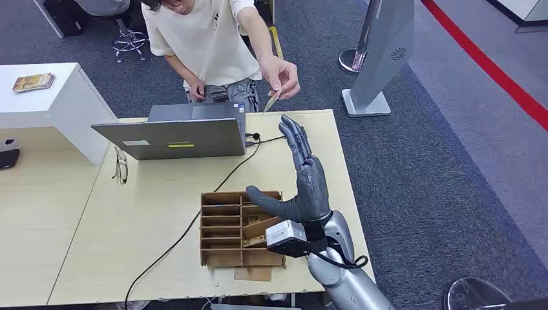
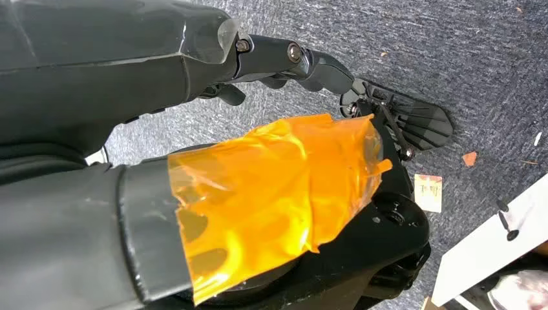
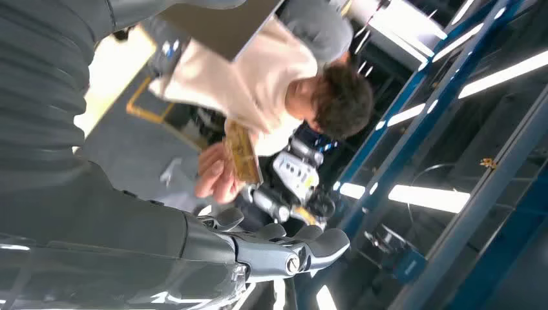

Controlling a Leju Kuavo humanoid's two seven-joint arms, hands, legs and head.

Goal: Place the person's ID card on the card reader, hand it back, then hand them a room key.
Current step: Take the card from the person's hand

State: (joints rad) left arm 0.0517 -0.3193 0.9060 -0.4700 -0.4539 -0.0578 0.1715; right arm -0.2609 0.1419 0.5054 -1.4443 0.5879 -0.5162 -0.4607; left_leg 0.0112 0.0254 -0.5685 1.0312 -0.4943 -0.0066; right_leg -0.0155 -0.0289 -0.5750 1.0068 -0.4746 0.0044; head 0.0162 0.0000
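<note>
The right hand (image 1: 304, 184) is raised over the far right part of the wooden table (image 1: 161, 194), fingers straight and spread, thumb out to the side, holding nothing. Just beyond its fingertips, not touching, a person's hand (image 1: 282, 76) pinches the ID card (image 1: 272, 100) and holds it out. Below the robot's wrist sits a cardboard compartment tray (image 1: 226, 226), behind it an open laptop (image 1: 178, 132); the left hand is spread open.

The head view looks forward and down from high above the pale wooden desk (image 1: 161, 213), toward its far edge. The right wrist view sits close behind the grey right hand (image 3: 194, 252), tilted sideways, facing the person in the cream shirt (image 3: 258, 84), whom both views share. The left wrist view faces the grey carpet floor (image 2: 452, 51).
</note>
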